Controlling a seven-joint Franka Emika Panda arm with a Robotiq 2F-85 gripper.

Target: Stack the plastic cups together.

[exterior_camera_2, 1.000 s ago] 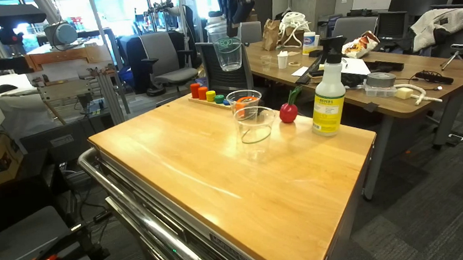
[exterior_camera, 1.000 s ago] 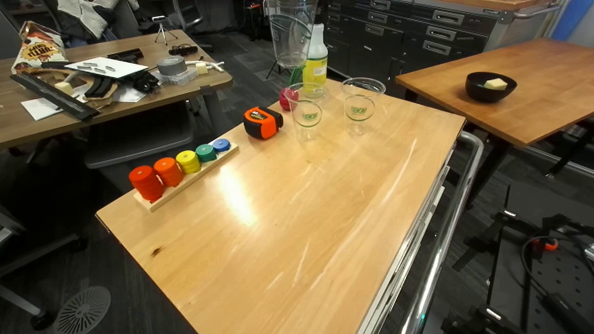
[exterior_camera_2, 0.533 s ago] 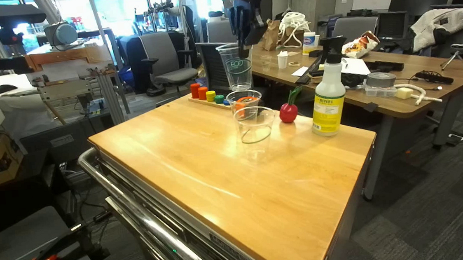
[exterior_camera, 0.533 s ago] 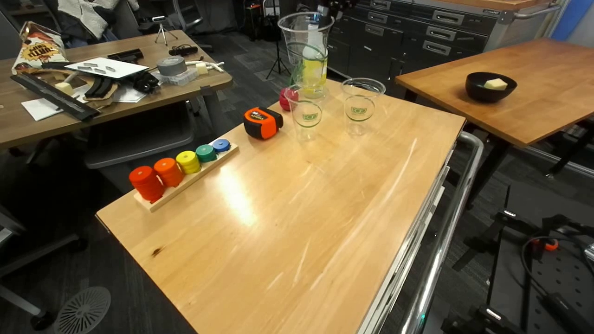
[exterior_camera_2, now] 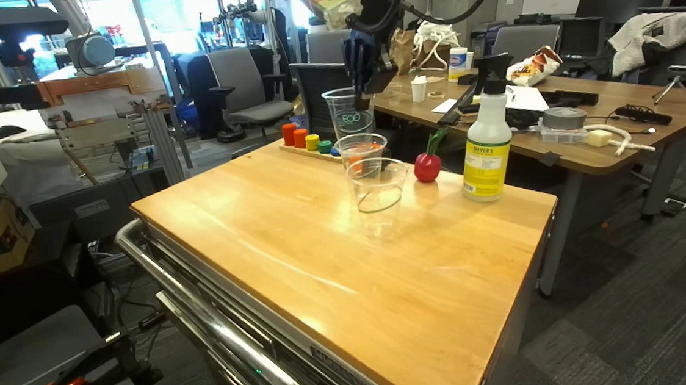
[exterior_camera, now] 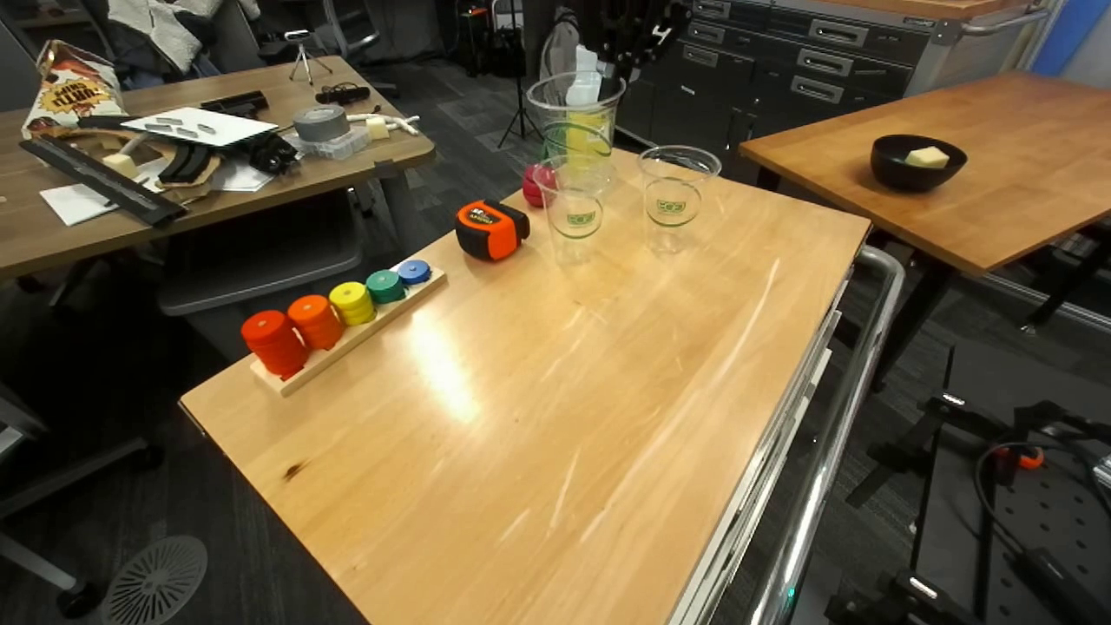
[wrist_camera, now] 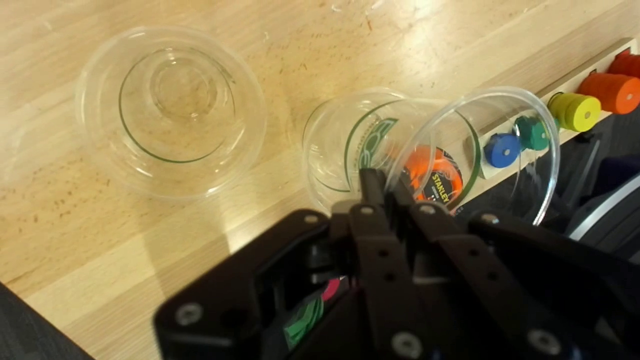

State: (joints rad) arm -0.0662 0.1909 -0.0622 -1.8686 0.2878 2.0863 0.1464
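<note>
A clear plastic cup [exterior_camera_2: 343, 119] hangs roughly upright over a wooden table [exterior_camera_2: 297, 233], its thin wall pinched near the rim by the gripper [wrist_camera: 385, 184], whose fingers [wrist_camera: 370, 182] are drawn nearly together. Two more like it stand upright on the table, apart: a first standing cup [exterior_camera: 573, 217] near an orange-and-black tape measure [exterior_camera: 492, 230], and a second standing cup [exterior_camera: 675, 204] farther from it. That makes three, none clearly nested. The step seems to be stacking; the first standing cup looks the likelier target. To do it well, centre the base over that mouth, keep it level, lower slowly, and loosen only once it seats. Clear walls make depth hard to judge. Farther out: one tape measure, one red radish [exterior_camera_2: 426, 166], one spray bottle [exterior_camera_2: 487, 163], and one wooden board [exterior_camera: 360, 330] carrying five groups of coloured discs [exterior_camera: 351, 302].
</note>
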